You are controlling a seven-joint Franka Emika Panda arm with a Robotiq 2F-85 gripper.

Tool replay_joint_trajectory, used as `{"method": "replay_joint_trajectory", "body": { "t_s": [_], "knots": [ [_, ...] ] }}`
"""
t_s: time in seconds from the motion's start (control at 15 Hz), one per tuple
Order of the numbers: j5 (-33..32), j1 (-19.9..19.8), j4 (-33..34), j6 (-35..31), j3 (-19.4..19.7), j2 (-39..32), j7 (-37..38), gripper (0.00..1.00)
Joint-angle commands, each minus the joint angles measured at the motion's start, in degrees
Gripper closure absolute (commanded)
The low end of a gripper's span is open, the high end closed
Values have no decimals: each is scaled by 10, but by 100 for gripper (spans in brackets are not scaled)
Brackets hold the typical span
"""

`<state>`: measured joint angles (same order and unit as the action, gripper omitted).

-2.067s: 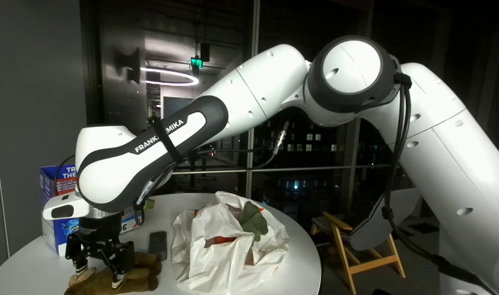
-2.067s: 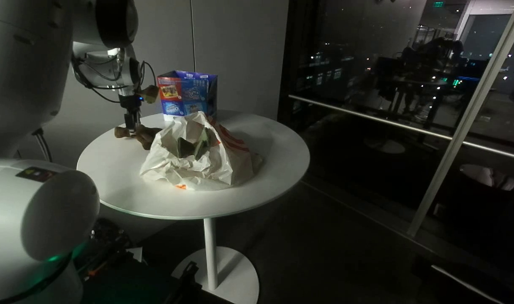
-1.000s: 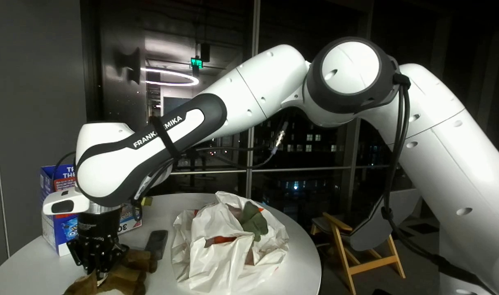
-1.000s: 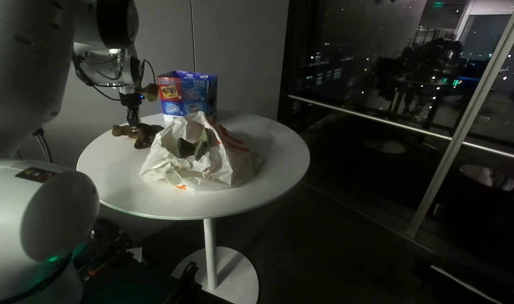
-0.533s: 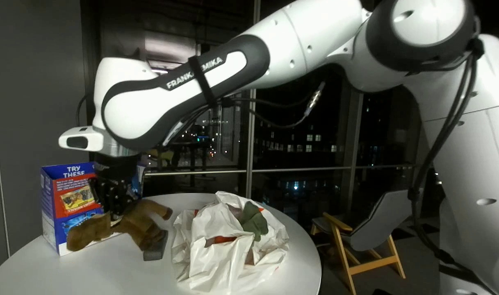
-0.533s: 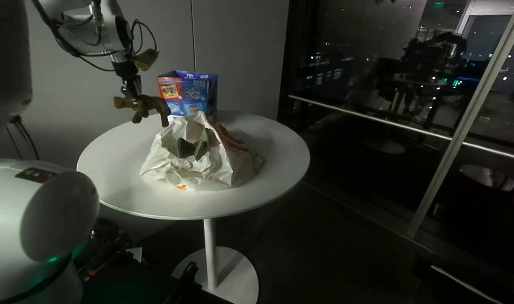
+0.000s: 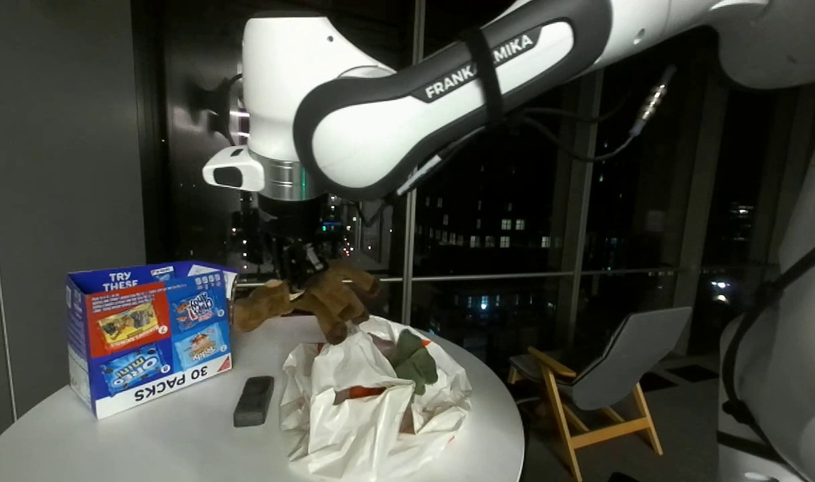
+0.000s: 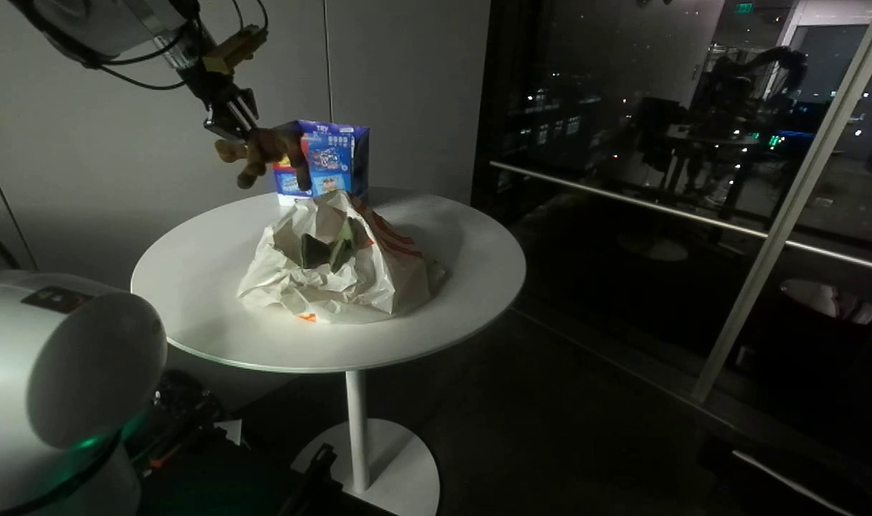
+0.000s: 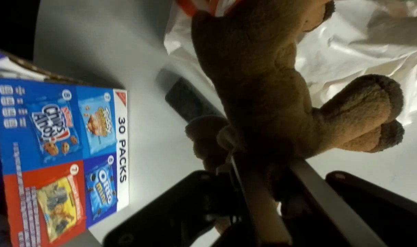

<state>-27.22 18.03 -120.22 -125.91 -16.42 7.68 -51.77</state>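
The tool (image 9: 268, 163) has hold of a brown plush toy (image 7: 337, 298). Its jaws stand close together, all but closed, with the plush pinched between them near the toy's middle. The toy hangs in the air over the surface (image 7: 179, 442), near the upper edge of the white bag (image 7: 353, 422) and a little higher than it. Several stubby limbs dangle on the side nearer the bag, while a rounded end points away from it. In an exterior view a gap shows between the toy (image 8: 267, 147) and the bag. The bag slumps, crumpled, on the surface. A green thing (image 7: 415, 365) sticks out of the bag's opening, near its top. A dark grey block (image 7: 254, 402) lies flat just beside the bag, apart from it, on the side toward the box (image 7: 153, 345). The box stands farther from the bag than the block does, open at the top, its faces printed blue and red, with "30 PACKS" upside down along the lower edge. The white arm (image 7: 380, 137) reaches in above the bag. Past the bag, a window (image 7: 487, 241) shows lit buildings in the dark, and a chair (image 7: 625, 361) with a grey back and wooden frame stands on the side of the bag opposite the box. A grey wall (image 7: 52, 167) rises beyond the box, well apart from the bag.
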Motion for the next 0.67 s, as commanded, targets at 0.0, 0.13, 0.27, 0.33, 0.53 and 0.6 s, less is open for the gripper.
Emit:
{"method": "replay_joint_trajectory", "body": {
  "t_s": [0.0,0.13,0.27,0.33,0.53,0.6],
  "knots": [
    [-70,-19,-83,31,-4,89,94,90],
    [-106,-27,-109,59,-4,108,145,90],
    [-144,-35,-130,91,-2,111,193,89],
    [-164,-38,-139,109,-1,109,218,89],
    [-208,-43,-156,176,-1,91,290,89],
    [-217,-43,-162,204,-3,84,312,89]
  ]
}}
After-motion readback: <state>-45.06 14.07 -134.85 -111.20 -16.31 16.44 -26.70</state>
